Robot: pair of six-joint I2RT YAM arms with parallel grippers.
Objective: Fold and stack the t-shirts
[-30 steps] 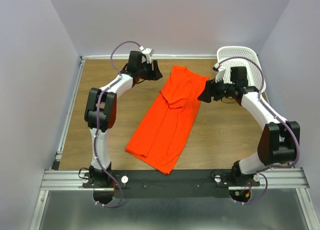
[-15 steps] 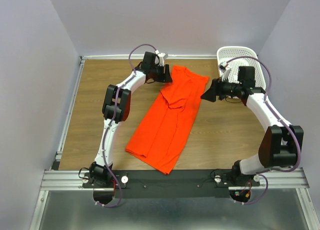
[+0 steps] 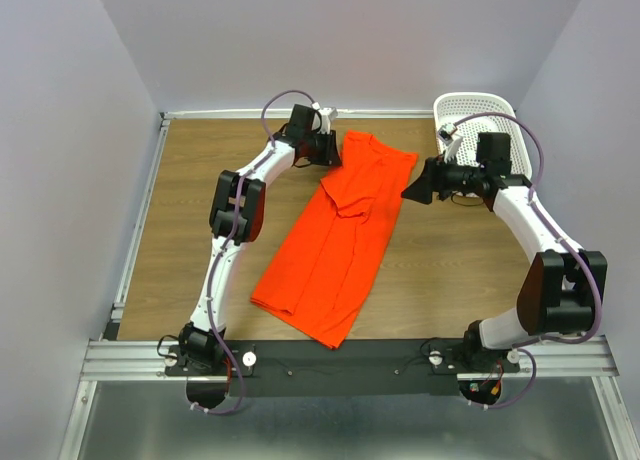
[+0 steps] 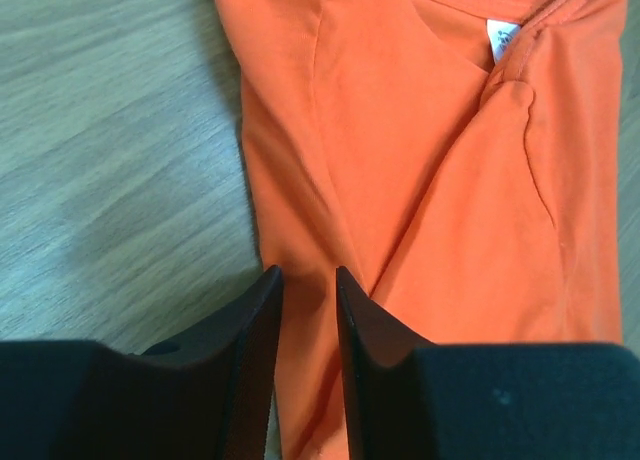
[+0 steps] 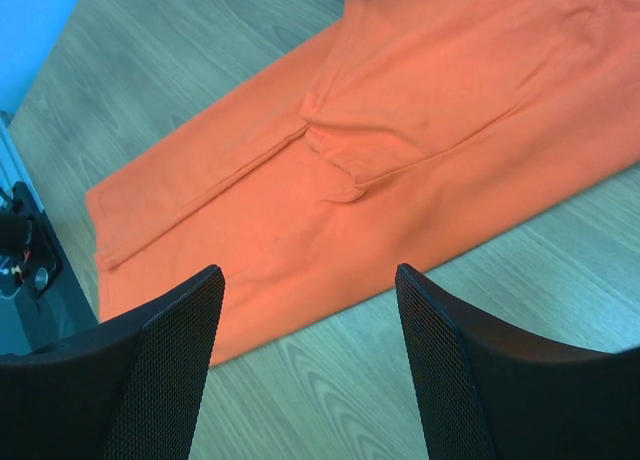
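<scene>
- My left end effector is down at the far end of the worktop, at the left edge of the t-shirt.
- In the left wrist view, the left end effector has its two fingers a narrow slot apart, not pressed together. Orange cloth shows through the slot.
- I cannot tell whether those fingertips touch the cloth. Nothing is lifted or bunched between them.
- My right end effector has its fingers spread wide and holds nothing.
- In the right wrist view, the right end effector hangs over bare wood, with the t-shirt lying ahead of the fingers.
- Count: one orange t-shirt, one white perforated basket and two arms with one end effector each.
- The t-shirt lies flat on the worktop as a long strip set on a diagonal. Its collar end is far and to the right, and its hem end is near and to the left.
- The left wrist view shows the t-shirt with its white neck label ahead and to the right of the fingers. The cloth's edge runs down into the slot.
- The right end effector sits just beside the right edge of the collar end, between the shirt and the basket at the far right corner.
- The two end effectors flank the collar end, one on each side.
</scene>
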